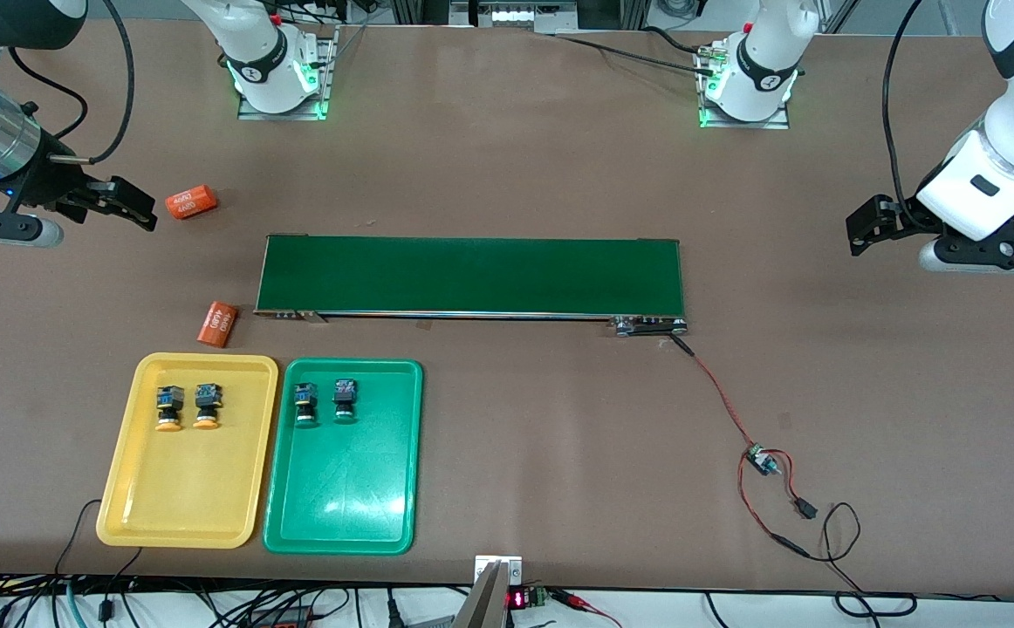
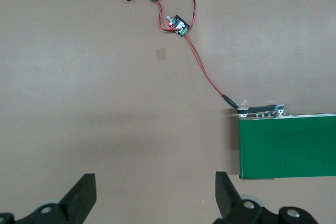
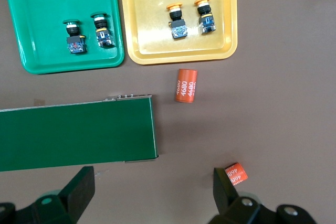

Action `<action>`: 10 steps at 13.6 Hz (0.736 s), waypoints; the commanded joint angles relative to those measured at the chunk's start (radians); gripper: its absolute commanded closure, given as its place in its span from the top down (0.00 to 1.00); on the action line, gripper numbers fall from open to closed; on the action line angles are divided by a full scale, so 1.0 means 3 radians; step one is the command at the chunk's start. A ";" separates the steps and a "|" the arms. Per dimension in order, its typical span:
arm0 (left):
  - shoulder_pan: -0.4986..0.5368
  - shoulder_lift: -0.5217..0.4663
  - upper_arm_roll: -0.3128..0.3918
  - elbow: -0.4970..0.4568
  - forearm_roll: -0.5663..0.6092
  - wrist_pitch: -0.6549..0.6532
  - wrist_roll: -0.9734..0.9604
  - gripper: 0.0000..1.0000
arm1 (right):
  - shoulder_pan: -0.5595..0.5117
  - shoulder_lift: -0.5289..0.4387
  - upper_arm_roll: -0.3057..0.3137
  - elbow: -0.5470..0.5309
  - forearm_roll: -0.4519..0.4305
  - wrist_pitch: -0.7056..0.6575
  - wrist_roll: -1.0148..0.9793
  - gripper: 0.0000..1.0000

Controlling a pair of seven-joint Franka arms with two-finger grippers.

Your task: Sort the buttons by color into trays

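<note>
The yellow tray (image 1: 186,506) and green tray (image 1: 341,515) lie side by side on the bench (image 1: 507,174), nearer the front camera than the belt (image 1: 472,275), toward the right arm's end. Two orange buttons (image 1: 188,407) rest in the yellow tray and two green buttons (image 1: 324,403) in the green tray, all near the trays' belt-side edges.

The right pincer (image 1: 119,202) hangs open and empty over bare bench at the right arm's end, beside one orange cell (image 1: 191,202). Its wrist view shows both trays, all four buttons, the belt's end and both cells: one cell (image 3: 185,85) between the yellow tray and the belt corner, the other (image 3: 237,173) just by a fingertip (image 3: 223,182).

The left pincer (image 1: 873,225) hangs open and empty over bare bench at the left arm's end, well apart from the trays. Its wrist view shows no tray or button, only the belt's other end, a red wire (image 2: 207,74) and a small circuit board (image 2: 177,24). The front view alone shows both arms' bases.
</note>
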 commanded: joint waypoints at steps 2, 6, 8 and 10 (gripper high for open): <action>0.0006 0.0021 -0.0020 0.0088 0.0035 -0.0067 0.0014 1.00 | 0.0020 -0.0050 0.0011 -0.0065 0.0056 0.0015 0.0006 1.00; 0.0001 0.0016 -0.0020 0.0083 0.0035 -0.0072 0.0009 1.00 | 0.0015 -0.0019 0.0016 -0.0029 0.0050 -0.0021 0.0012 1.00; 0.0001 0.0021 -0.0020 0.0083 0.0035 -0.0072 0.0019 1.00 | 0.0015 -0.0019 0.0016 -0.0019 0.0056 -0.0021 0.0006 1.00; 0.0001 0.0026 -0.0015 0.0088 0.0045 -0.0067 0.0034 1.00 | 0.0005 0.0006 0.0001 -0.0004 0.0056 -0.0026 -0.0004 1.00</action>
